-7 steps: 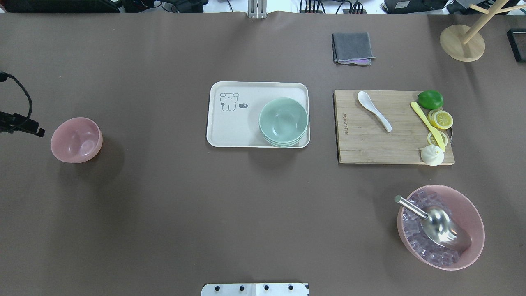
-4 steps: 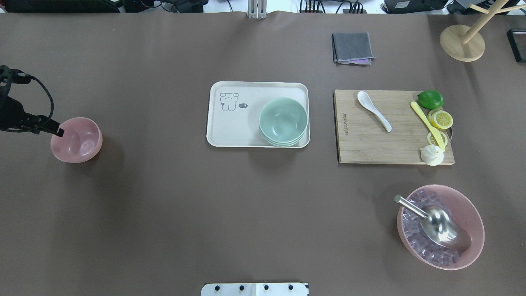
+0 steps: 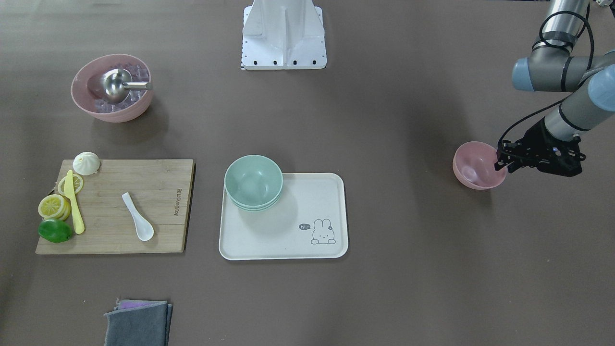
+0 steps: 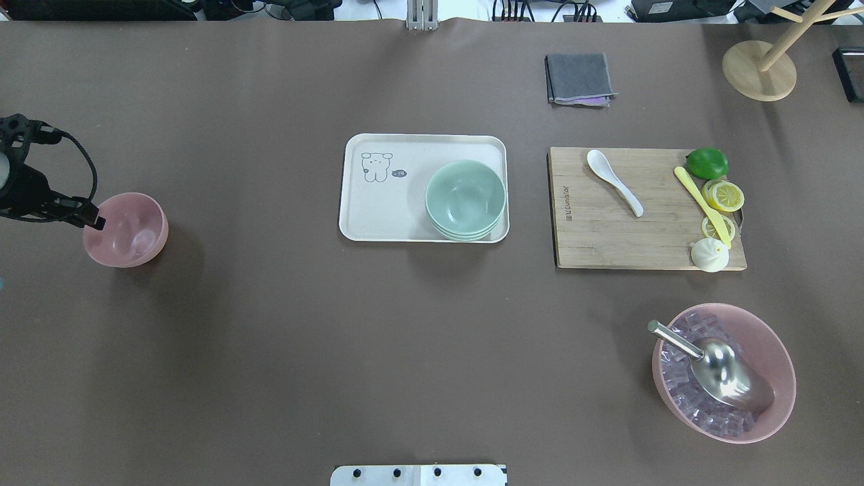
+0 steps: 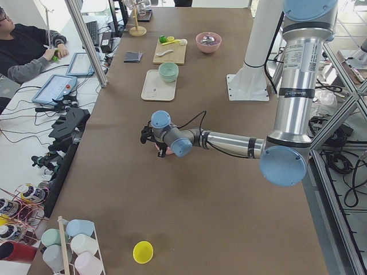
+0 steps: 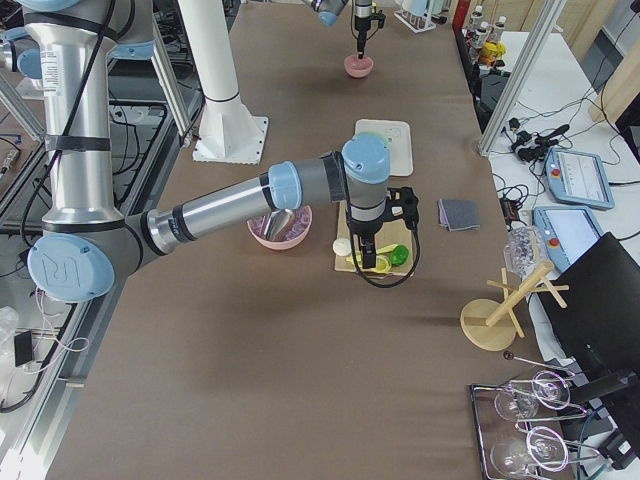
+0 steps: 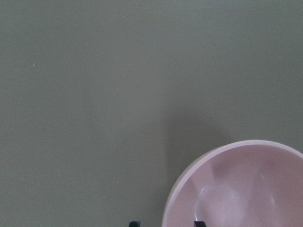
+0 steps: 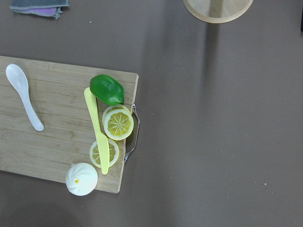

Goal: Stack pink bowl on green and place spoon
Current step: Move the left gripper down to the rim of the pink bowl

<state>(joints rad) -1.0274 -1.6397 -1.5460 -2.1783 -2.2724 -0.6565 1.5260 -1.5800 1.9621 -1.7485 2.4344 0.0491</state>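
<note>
As the left gripper (image 7: 166, 223) stands just at the edge of the pink bowl (image 4: 128, 229), the step in hand seems to be grasping this bowl by its wall. To do it well, I think the fingers (image 7: 134, 223) should go lower, so that the rim sits deep between them. They should then close firmly but gently, because a smooth thin wall may slip or tip.

The fingers are apart, one tip outside the rim and the other inside, over the hollow. They hold nothing, and whether they touch the wall I cannot tell.

The green bowls (image 4: 466, 197) on the tray (image 4: 378, 216) and the spoon (image 4: 613, 181) lie well apart from these fingers, beyond the pink bowl. The right gripper (image 6: 367, 262) hangs over the cutting board (image 4: 607, 243), and I cannot tell if its fingers are apart.
</note>
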